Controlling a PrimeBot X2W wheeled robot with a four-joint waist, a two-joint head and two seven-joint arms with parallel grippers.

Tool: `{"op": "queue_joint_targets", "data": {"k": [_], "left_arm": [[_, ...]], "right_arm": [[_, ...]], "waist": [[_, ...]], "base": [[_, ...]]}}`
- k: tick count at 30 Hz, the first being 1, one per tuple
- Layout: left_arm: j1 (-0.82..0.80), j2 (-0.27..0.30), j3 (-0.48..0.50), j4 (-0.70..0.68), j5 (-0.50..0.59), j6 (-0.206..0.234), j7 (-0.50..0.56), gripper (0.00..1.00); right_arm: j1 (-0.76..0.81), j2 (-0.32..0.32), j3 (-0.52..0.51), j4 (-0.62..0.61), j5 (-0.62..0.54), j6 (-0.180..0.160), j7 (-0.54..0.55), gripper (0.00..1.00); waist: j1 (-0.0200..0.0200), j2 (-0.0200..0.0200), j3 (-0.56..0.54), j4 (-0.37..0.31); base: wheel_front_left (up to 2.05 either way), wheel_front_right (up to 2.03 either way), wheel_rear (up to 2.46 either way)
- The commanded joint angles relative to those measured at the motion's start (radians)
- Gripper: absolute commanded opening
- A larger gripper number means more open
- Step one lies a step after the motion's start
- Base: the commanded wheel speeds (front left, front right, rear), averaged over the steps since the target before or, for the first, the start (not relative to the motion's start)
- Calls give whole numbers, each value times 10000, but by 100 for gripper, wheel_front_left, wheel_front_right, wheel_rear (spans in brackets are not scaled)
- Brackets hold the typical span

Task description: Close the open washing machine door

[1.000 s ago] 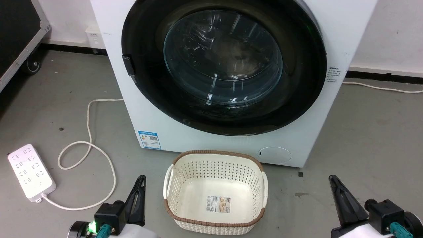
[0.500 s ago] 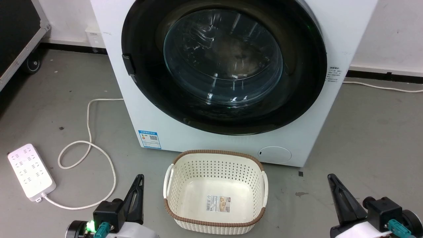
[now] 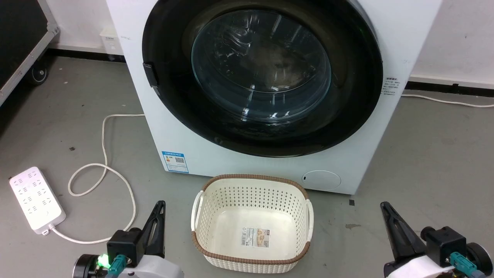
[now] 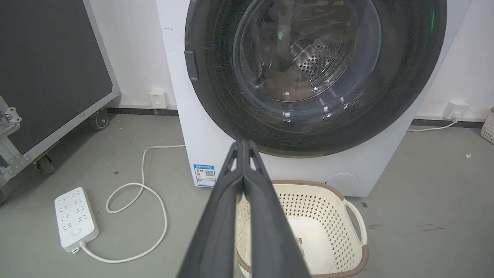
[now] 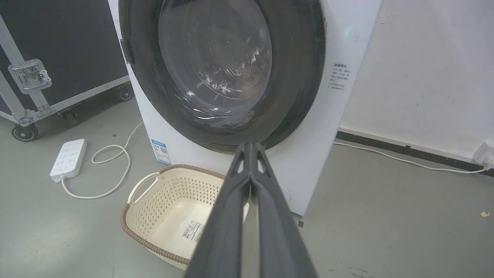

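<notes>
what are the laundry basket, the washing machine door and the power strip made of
Laundry basket: cream moulded plastic, judging by the even punched holes; brown woven-look rim, maybe plastic too. Washing machine door: glossy black frame, likely plastic; clear bulging window, probably glass, with sharp reflections. Power strip: smooth white plastic, slightly matte.

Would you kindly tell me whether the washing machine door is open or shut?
Shut: the washing machine door lies flush against the washing machine, no gap visible; whether latched, cannot tell.
</notes>
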Motion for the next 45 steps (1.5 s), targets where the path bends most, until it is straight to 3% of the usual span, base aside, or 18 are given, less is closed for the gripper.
{"op": "queue_joint_targets", "data": {"k": [1, 45], "left_arm": [[-113, -5, 42, -72, 89, 62, 57, 0], [-256, -64, 442, -514, 538, 238, 977, 0]], "right_arm": [[-194, 52, 13, -101, -75, -5, 68, 0], [-450, 167, 69, -389, -230, -9, 994, 0]], "waist": [[0, 0, 3, 2], [0, 0, 85, 55]], "base": [[0, 0, 0], [0, 0, 0]]}}
